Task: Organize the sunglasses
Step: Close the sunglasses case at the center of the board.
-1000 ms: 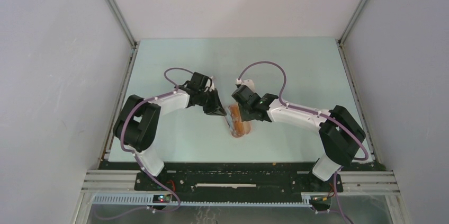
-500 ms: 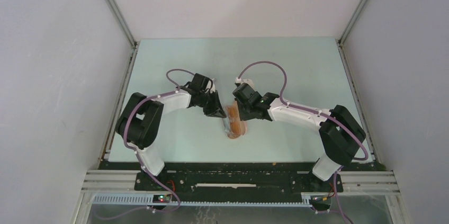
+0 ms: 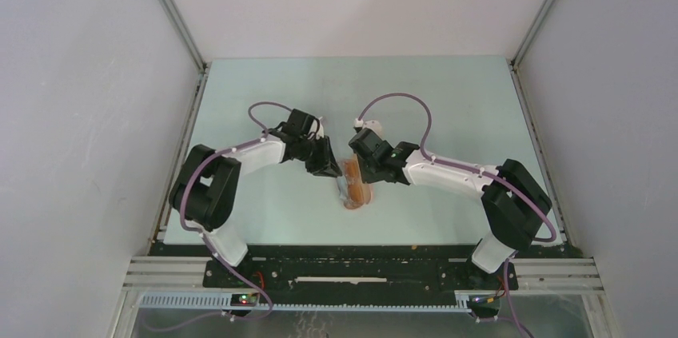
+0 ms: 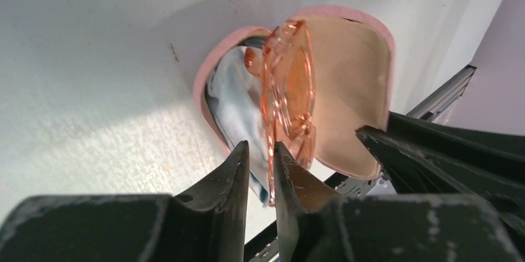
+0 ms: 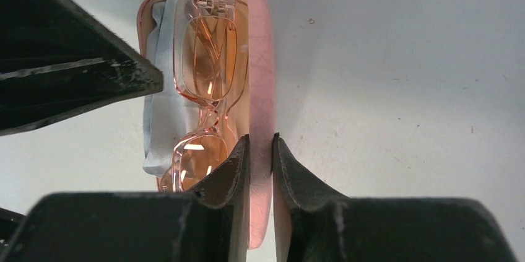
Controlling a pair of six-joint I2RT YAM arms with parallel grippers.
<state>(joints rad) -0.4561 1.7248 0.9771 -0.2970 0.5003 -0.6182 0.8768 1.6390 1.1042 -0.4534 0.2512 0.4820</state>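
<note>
Sunglasses point(image 5: 207, 82): lay on blue cloth point(image 5: 160, 107) inside open pink case point(image 5: 260, 57), mid-desk point(image 3: 448, 98). Right fingers point(image 5: 232, 169) pinched the raised lid. Left fingers point(image 4: 229, 175) stood narrowly apart about the frame's near end; whether they gripped it could not be told. Judged outstanding: lid closure.

Your left arm point(image 3: 240, 158) rises from its base and bends inward, elbow bowed out to the left and forearm running rightward toward the centre. Your right arm point(image 3: 456, 172) mirrors it, elbow out to the right and forearm running leftward. Both wrists pitch downward, and the two grippers sit just beside each other, tips nearly meeting. Your left gripper point(image 4: 260, 145) has its fingers a narrow slit apart, with the sunglasses' frame showing between them. Your right gripper point(image 5: 260, 138) is pinched onto the edge of the pink case lid point(image 5: 261, 57).
</note>
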